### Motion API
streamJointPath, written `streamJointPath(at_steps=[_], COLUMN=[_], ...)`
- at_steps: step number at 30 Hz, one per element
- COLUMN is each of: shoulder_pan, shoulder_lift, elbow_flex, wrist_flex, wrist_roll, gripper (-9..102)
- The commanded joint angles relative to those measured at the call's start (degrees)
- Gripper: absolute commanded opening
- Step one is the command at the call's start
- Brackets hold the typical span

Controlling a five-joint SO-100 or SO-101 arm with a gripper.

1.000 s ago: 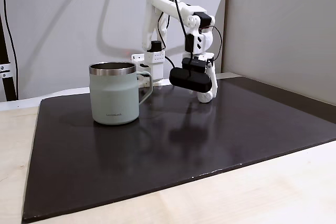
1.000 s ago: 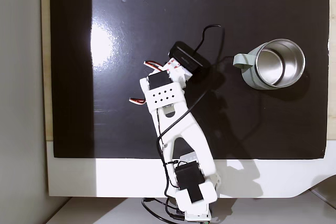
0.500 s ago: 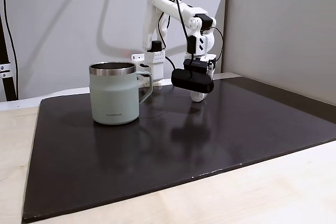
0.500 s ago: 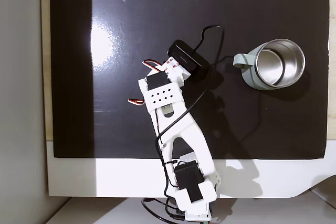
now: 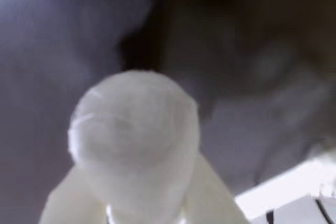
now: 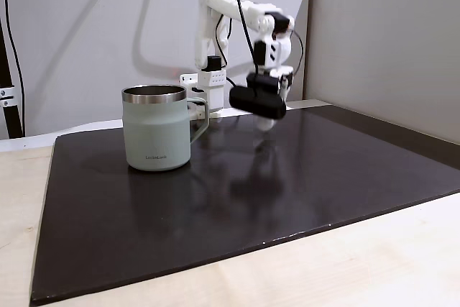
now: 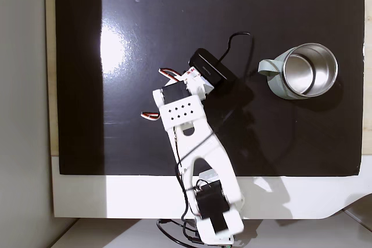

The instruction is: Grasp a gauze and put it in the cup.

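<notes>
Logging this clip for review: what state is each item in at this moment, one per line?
gauze: held between the gripper's fingers, lifted above the mat.
gripper: shut on the gauze, raised off the mat.
cup: upright on the black mat, untouched; inside looks empty.

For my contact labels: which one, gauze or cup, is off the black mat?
The gauze, clamped in the gripper above the mat; the cup stands on it.
</notes>
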Motion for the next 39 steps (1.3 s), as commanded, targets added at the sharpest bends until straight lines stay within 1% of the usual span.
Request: streamJointPath(at_steps=[1,5,9,14,18,23,29,34,39], shoulder_pan=[-0.53,0.35,2.55,6.42,11.07,20.13,32.96,42.45,47.37], shoulder_lift=[8.26,13.54,17.58,21.36,22.59,22.76,24.35,27.60,31.20], elbow_flex=[-6.42,-12.74,-18.98,-24.79,-27.60,-31.55,-32.96,-29.71,-23.03], wrist_flex=[5.71,12.92,18.37,22.50,22.94,20.92,15.03,8.79,3.16], wrist_roll=[0.35,0.53,0.62,0.26,0.26,0.79,1.85,2.90,2.99], gripper=[0,0,0,0,0,0,0,0,0])
